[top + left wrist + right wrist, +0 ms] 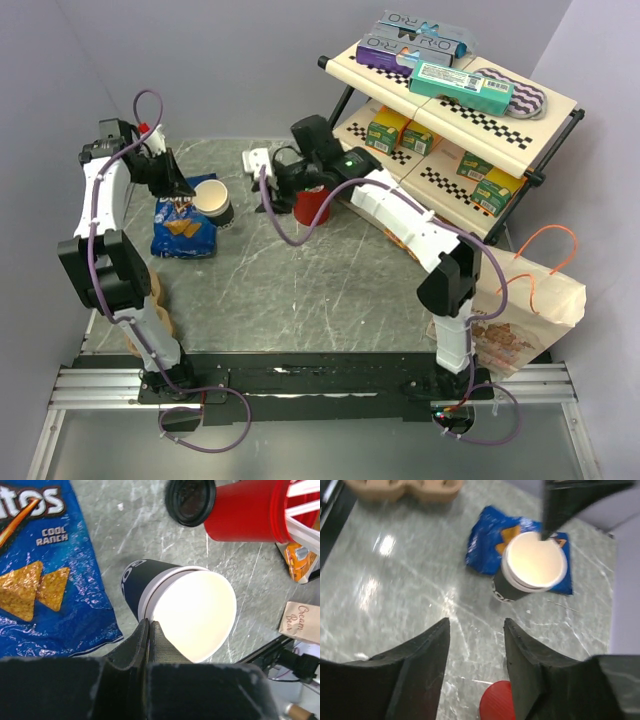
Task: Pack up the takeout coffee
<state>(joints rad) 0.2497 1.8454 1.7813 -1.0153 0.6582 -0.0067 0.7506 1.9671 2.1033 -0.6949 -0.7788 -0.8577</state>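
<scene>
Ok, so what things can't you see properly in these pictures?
Black lid: left wrist view, top edge cuts it off.
Red cup: top view, right arm covers its top edge.
Cardboard tray: right wrist view, blurred, cut by the top edge.
Writing on the paper cup: left wrist view, curves out of sight.

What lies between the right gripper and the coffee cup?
Nothing but bare table: in the right wrist view, the stretch from the right gripper to the coffee cup holds no object.
</scene>
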